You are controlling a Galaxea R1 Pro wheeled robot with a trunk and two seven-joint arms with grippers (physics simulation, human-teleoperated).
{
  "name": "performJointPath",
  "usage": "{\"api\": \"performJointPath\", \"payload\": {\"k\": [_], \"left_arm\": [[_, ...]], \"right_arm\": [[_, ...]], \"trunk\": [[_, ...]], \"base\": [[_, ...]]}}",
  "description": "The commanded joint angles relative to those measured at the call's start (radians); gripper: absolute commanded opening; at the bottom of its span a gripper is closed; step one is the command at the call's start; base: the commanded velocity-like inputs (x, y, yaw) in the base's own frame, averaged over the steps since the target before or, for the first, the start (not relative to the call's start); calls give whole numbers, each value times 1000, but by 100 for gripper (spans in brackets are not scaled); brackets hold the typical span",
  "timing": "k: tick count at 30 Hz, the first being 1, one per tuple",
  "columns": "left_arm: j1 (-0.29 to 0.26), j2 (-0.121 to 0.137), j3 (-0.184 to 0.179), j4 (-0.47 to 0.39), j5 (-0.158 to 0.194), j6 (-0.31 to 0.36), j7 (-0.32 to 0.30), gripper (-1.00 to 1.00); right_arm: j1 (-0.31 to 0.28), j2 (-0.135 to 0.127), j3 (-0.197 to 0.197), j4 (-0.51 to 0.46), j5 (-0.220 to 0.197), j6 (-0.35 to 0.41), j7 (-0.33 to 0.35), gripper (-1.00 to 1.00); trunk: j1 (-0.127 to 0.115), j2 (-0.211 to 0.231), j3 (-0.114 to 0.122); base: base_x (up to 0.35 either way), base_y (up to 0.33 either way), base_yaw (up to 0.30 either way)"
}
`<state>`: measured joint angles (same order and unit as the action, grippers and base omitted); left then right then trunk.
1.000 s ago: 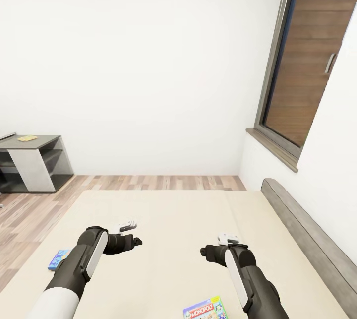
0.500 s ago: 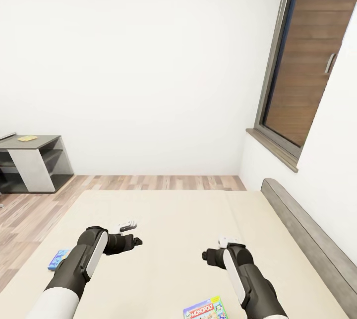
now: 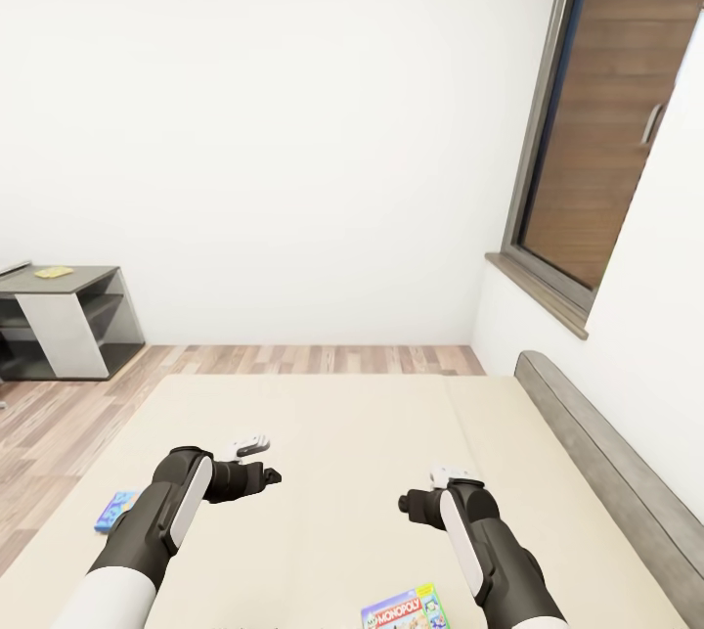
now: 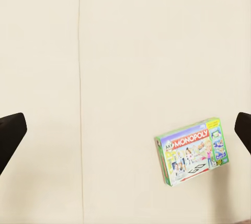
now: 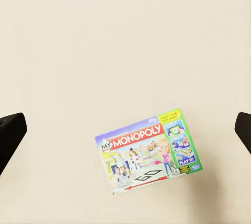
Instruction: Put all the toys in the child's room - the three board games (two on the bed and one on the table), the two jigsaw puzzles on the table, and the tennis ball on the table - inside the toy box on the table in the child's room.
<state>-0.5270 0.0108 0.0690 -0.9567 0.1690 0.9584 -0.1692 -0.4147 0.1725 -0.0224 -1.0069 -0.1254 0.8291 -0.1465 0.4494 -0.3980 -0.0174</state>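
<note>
Two board games lie on the bed (image 3: 342, 424): a small blue one (image 3: 117, 510) near its left edge and a green-edged Monopoly box (image 3: 406, 607) at the near side, beside my right arm. The Monopoly box (image 4: 192, 150) (image 5: 149, 151) lies flat on the mattress below both wrist cameras. My left gripper (image 3: 264, 475) (image 4: 125, 135) and right gripper (image 3: 407, 502) (image 5: 125, 135) hover over the mattress, both open and empty. The table's dark cabinet (image 3: 68, 321) stands far left with a small yellow flat sheet (image 3: 54, 272) on top. The toy box and tennis ball are out of view.
A grey headboard (image 3: 606, 472) runs along the bed's right side under a dark-framed window (image 3: 606, 120). Wood-plank floor (image 3: 59, 414) lies between the bed and the cabinet. A plain white wall closes the far side.
My right arm has drawn back slightly toward me over the mattress. The left arm and both board games have stayed put.
</note>
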Motion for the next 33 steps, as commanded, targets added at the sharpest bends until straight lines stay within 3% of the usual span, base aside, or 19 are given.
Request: {"api": "performJointPath", "payload": {"k": [1,11,15,21,25,33], "left_arm": [[-1,0,2,-1,2,5,-2,100],[-1,0,2,-1,4,6,-13,100],[-1,4,2,-1,4,8,-51,100],[-1,26,6,-2,4,16,-216,100],[-1,68,5,-3,6,18,-352,100],[1,144,7,-6,3,17,-750,100]], "right_arm": [[-1,0,-1,-1,-11,3,-9,100],[-2,-2,-2,-1,-10,4,-11,100],[-3,-2,-2,0,-10,5,-11,100],[-4,-4,-2,1,-9,7,-13,100],[-7,-7,-13,3,-8,10,-13,100],[-47,-15,-55,25,-9,23,-8,100]], "trunk": [[1,-2,-3],[1,-2,-18],[1,-2,-25],[1,-2,-35],[1,-2,-42],[1,-2,-55]], "base": [[0,0,0],[0,0,0],[0,0,0],[0,0,0],[0,0,0],[0,0,0]]}}
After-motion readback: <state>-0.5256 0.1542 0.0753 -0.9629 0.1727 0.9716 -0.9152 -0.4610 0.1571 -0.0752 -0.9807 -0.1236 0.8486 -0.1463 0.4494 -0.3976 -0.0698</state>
